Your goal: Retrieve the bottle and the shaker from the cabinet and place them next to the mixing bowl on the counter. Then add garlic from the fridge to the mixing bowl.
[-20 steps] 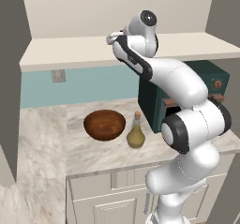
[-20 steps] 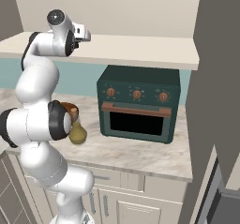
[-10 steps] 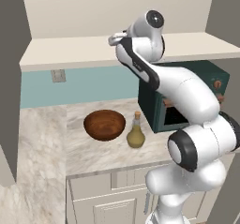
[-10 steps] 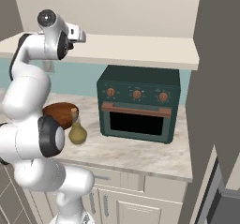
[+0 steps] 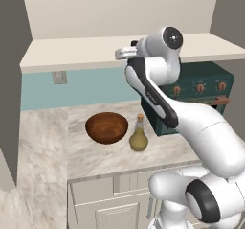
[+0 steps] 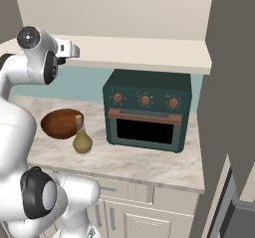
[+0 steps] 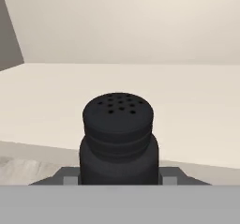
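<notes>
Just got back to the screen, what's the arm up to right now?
The arm is reaching up at the cabinet shelf, and its gripper has the jaws shut on the dark shaker, seen close up in the hand view. The bottle is already down on the counter, right beside the wooden mixing bowl, with the green toaster oven further along. The shaker has yet to be brought down, and no garlic is in the bowl.

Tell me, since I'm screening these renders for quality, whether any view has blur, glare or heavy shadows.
Left base view: sharp, flat even light, only faint shading by the bowl and bottle. Right base view: equally crisp, no glare on the toaster oven. Hand view: the dark shaker looms large and slightly soft-edged, with no highlights.
</notes>
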